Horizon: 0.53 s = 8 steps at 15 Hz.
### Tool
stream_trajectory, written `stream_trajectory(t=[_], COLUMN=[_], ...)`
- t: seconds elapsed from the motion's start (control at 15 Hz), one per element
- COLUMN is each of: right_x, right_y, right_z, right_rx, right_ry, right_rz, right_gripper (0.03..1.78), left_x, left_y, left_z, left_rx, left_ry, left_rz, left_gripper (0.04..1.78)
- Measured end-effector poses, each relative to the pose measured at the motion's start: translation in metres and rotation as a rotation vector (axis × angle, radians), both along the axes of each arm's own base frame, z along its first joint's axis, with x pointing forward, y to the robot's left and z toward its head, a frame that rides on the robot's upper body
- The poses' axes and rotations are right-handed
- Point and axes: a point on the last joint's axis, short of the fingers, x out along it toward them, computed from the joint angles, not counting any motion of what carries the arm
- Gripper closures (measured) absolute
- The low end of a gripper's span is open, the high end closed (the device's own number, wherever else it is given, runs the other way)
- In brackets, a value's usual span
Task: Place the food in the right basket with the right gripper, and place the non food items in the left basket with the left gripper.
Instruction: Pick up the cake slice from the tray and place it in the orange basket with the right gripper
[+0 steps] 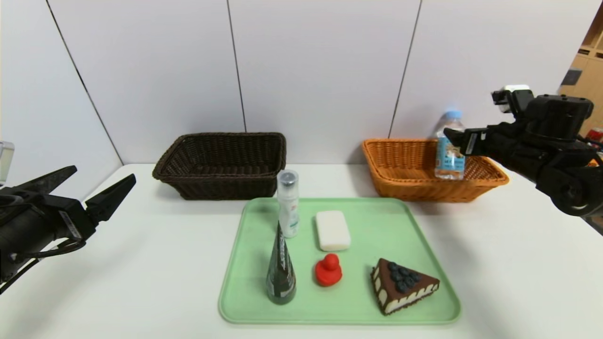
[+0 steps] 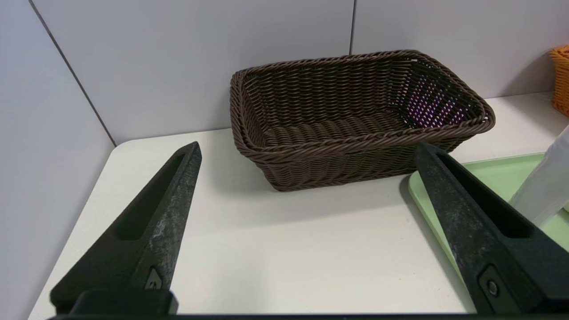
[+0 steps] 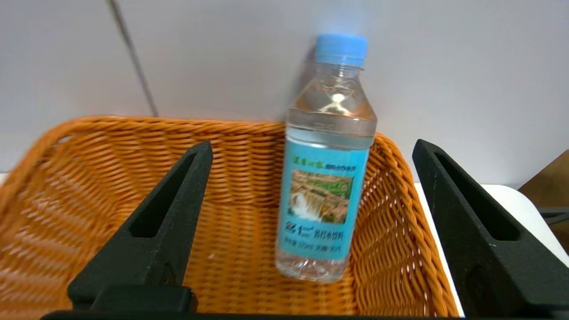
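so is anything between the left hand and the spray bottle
Nothing visible. The open left hand hovers over bare table left of the tray; the spray bottle stands at the tray's far-left, with only the cone tube in front of it.

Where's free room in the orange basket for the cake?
The orange basket has a bare floor on the side toward the dark basket. The water bottle stands at the other end, with the open right tool around it; that end is crowded.

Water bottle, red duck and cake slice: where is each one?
Water bottle (image 3: 326,195): right wrist view, on its blue label.
Red duck (image 1: 328,271): head view, on its body.
Cake slice (image 1: 404,283): head view, on its top.
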Motion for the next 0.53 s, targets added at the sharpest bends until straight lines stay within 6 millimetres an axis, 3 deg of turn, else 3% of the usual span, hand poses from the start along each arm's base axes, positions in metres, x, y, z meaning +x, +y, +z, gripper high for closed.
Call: stream_trajectory(t=[0.13, 0.4, 0.53], right_x=[-0.028, -0.105, -0.145], right_y=[0.012, 0.072, 0.090], right_z=[0.014, 0.035, 0.039], right_rx=[0.003, 0.085, 0.131], right_ry=[0.007, 0.121, 0.232], right_rz=[0.045, 0.279, 0.389], right_gripper=[0.21, 0.16, 0.15], left_x=[0.000, 0.000, -0.001], left_y=[0.000, 0.000, 0.000], left_z=[-0.001, -0.002, -0.002], left_rx=[0.000, 0.002, 0.004], left_ry=[0.003, 0.006, 0.006], left_rz=[-0.001, -0.003, -0.003], left_gripper=[0.13, 0.13, 0.13])
